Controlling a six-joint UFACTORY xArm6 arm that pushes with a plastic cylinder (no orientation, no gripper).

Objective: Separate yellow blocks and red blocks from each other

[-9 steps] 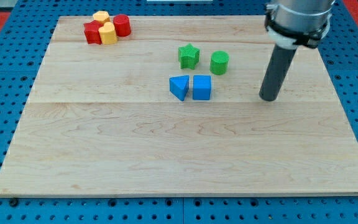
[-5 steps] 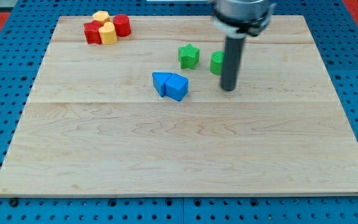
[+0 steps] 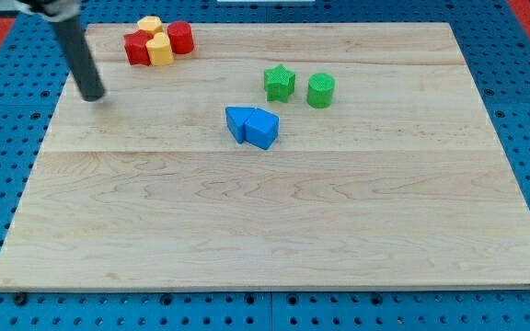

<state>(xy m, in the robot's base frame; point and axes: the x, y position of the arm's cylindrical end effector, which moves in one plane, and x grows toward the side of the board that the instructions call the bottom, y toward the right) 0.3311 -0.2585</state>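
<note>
Your rig is carrying no claw at all, so there is nothing to call open or closed; you are working with my tip (image 3: pixel 93 96), which is resting on the tabletop (image 3: pixel 265 221) near the view's left edge. It is touching no block.

You are lining up on the cluster, by my reading, and the separating itself is not yet done. Up and to the view's right of my tip, the four task blocks are sitting bunched together at the view's top: a red block (image 3: pixel 137 48) nearest my tip, a yellow block (image 3: pixel 159 51) just beside it, another yellow block (image 3: pixel 149 25) behind, and a red cylinder (image 3: pixel 180 38) on the far side.

Your next move is calling for a narrow entry between colours, since a broad push would be shifting the whole bunch together.
</note>
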